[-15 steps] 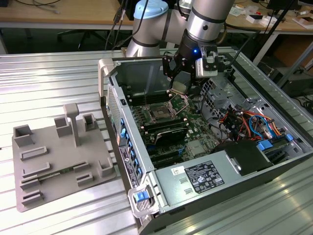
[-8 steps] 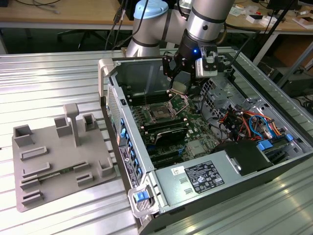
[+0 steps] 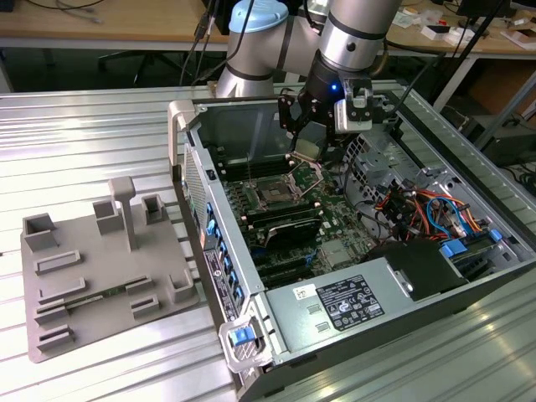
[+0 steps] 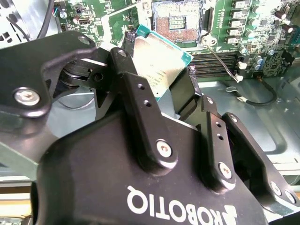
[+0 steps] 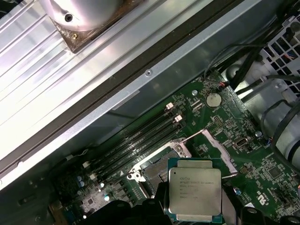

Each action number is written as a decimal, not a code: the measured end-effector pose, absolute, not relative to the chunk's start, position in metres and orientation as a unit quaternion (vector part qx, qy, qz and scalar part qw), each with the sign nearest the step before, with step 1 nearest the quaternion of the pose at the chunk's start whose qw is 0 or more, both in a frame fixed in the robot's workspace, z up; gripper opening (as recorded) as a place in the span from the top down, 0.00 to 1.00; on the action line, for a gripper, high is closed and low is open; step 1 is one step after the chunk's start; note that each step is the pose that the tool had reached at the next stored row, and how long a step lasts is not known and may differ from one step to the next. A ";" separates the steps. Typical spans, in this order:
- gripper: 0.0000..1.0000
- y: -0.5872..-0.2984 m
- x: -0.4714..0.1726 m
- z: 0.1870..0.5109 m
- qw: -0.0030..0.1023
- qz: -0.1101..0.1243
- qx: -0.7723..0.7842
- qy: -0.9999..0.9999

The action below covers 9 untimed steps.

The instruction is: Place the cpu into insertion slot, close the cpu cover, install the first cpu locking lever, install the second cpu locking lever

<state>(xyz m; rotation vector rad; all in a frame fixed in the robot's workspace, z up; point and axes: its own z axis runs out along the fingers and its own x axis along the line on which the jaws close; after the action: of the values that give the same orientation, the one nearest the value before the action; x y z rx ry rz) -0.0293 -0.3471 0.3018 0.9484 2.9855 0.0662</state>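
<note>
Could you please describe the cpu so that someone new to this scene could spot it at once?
In the exterior view, find the open computer case and the black gripper hanging over its green motherboard. The cpu is the small flat square clamped in that gripper; its silvery-grey metal top sets it apart from the dark insertion slot below.

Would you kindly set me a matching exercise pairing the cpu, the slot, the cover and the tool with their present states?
Things:
1. cpu
2. slot
3. cover
4. tool

States:
A. empty
B. shut on the cpu
C. swung open
D. held in the air, not yet seated

Pairs: 1-D, 2-A, 3-C, 4-B
</note>
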 end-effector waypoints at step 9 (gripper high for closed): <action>0.45 -0.347 -0.029 0.302 0.004 0.021 0.306 0.952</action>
<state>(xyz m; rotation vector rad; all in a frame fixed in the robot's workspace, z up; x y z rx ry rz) -0.0293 -0.3471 0.3018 0.9583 2.9822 0.0663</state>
